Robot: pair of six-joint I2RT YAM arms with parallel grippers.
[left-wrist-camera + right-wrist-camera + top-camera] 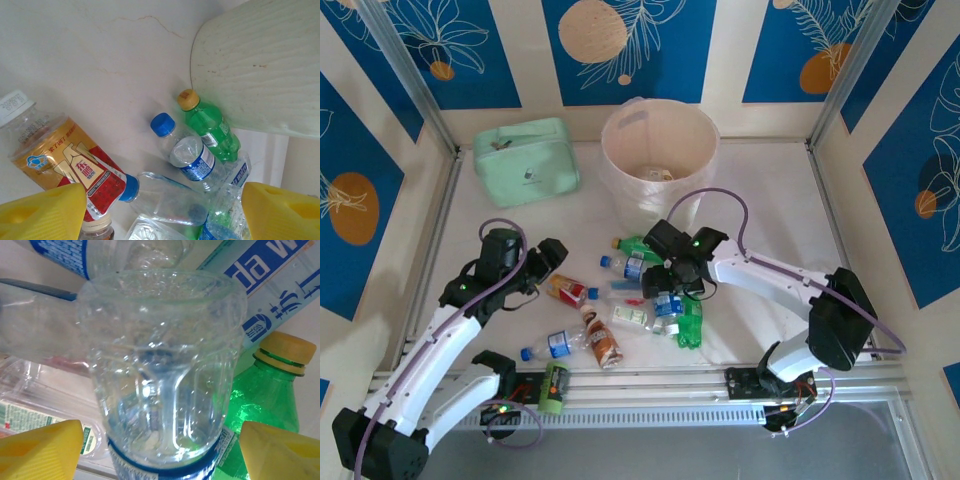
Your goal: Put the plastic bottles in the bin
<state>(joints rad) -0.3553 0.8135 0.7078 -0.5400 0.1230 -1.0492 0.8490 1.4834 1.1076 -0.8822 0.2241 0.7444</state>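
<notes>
Looking down from above, the top camera takes in the whole spread. The bin [660, 120] stands at the far middle of the table [770, 210], with a mint-green pouch [525, 160] to its left. The plastic bottles [630, 316] lie scattered on their sides in front of the bin, between the two arms (one green-labelled bottle [555, 387] sits apart on the near rail). The wrist cameras add the fingertips, which that view does not resolve.

The left arm slants up from the near left corner, its wrist bent right so the left gripper [552, 268] faces the pile's left edge. The right arm folds at the far right, its forearm reaching left, and the right gripper [672, 285] points down over the pile's middle.

In the left wrist view the yellow fingers [40, 215] stand wide apart with nothing clamped. An orange-labelled bottle [65, 160] with a white cap runs down behind the left-hand one. Farther off lie a blue-capped bottle [187, 150] and a green bottle [210, 125] with a yellow cap, the latter just beside the bin's ribbed wall.

In the right wrist view the fingers are also spread. They straddle a clear bottle [160, 365] seen base-on, and a gap shows on each side, so it is not gripped. A yellow-capped green one lies just behind it.
</notes>
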